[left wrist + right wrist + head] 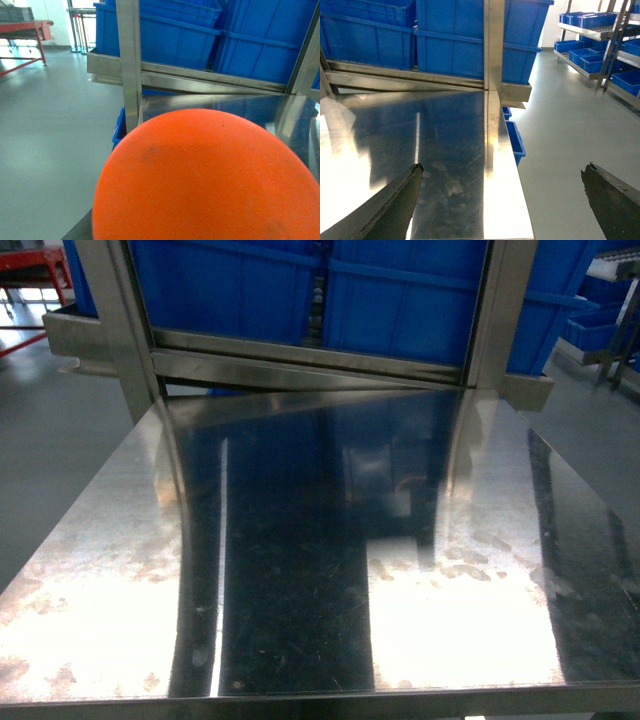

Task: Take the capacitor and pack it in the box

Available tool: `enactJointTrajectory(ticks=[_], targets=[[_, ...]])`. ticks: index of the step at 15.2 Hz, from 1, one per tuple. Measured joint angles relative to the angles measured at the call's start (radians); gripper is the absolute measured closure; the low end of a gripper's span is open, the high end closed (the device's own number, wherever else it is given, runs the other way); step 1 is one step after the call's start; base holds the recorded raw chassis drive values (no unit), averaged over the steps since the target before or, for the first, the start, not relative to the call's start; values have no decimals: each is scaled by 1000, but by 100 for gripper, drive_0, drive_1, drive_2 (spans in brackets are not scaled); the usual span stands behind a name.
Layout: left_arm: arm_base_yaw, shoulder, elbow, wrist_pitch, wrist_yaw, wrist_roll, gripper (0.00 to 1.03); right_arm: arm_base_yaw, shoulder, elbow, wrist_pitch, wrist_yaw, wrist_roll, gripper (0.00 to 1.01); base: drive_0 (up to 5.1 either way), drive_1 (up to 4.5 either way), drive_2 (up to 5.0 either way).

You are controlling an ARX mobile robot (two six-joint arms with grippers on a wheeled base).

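Stainless steel table fills most of the head view, its bare top streaked with glare and dark reflections; the capacitor is most likely in the left gripper; the box does not show on the table or anywhere else in the three views, so I cannot tell where it is.

In the right wrist view the right gripper hangs over the table's right edge with its jaws spread wide and nothing between them; one dark finger enters from the lower left of the frame, above the steel, and the other sits at the lower right, above the grey floor.

In the left wrist view a large smooth orange dome covers the lower and middle frame; it is most likely the capacitor; the left gripper is partly closed, most likely holding the capacitor.

Behind the table, across the top of the head view, large blue bins stand side by side on a steel ledge, with upright steel posts rising in front of them; smaller blue bins show below the table's right edge; at the upper right of the right wrist view, metal shelving carries more blue trays; at the upper left of the left wrist view stands a red metal frame.
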Motion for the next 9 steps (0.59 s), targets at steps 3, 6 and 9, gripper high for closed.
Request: enactJointTrajectory(ticks=[3, 6, 9], targets=[[0, 0, 0, 0, 0, 0, 59, 0, 0, 0, 0, 0, 0, 3, 0, 0, 0], [0, 0, 0, 1, 0, 0, 59, 0, 0, 0, 1, 0, 0, 3, 0, 0, 0], [0, 0, 0, 5, 0, 0, 59, 0, 0, 0, 2, 0, 0, 3, 0, 0, 0]])
